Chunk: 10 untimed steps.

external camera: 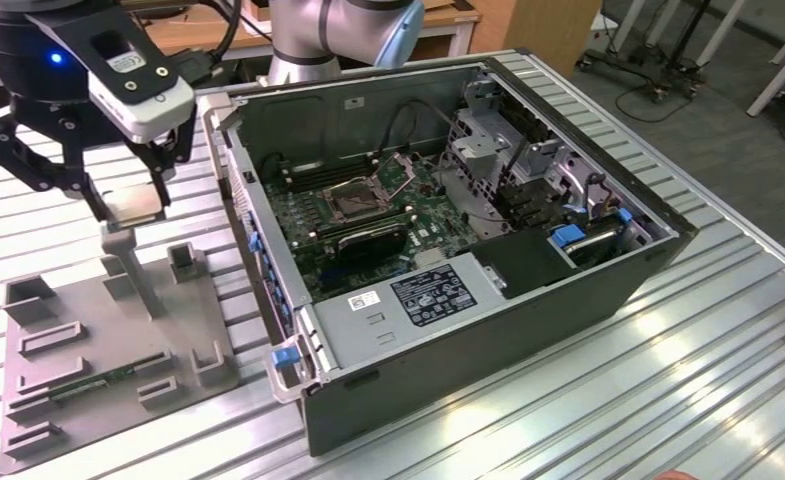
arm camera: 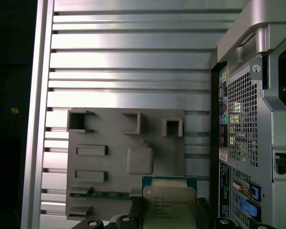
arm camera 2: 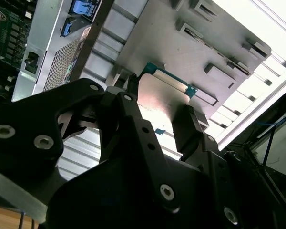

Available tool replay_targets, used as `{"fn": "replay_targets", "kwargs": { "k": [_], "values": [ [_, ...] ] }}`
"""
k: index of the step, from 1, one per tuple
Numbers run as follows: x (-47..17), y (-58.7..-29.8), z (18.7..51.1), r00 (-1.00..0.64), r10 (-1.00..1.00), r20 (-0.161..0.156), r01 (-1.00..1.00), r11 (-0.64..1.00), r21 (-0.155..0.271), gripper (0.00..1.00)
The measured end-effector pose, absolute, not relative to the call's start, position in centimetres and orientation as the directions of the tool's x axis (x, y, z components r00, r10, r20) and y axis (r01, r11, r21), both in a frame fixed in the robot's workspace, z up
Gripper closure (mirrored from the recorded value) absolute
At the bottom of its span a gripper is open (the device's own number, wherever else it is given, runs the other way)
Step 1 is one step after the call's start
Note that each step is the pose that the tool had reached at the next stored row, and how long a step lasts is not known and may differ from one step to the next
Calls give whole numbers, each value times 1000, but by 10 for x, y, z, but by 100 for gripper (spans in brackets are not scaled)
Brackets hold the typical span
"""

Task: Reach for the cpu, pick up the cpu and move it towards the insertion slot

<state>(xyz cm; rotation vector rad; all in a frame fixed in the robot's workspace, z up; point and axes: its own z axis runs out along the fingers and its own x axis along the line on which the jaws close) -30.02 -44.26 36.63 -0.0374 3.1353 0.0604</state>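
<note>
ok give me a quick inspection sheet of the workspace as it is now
surface: ribbed metal table carrying a grey tray and an open computer case
job's things: cpu held above the tray; insertion slot on the board inside the case, well apart from the cpu
clutter: green circuit strip lying in the tray
grippers: gripper shut on the cpu, one finger on each side
cables: dark wires running inside the case
surroundings: wheeled stand bases on the floor beyond the table
</note>
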Motion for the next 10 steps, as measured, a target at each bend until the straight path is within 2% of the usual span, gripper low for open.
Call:
{"fn": "replay_targets", "kwargs": {
  "k": [10],
  "values": [
    [-295,-443,366,-1000,-24,-6,-24,999,38,47]
  ]
}}
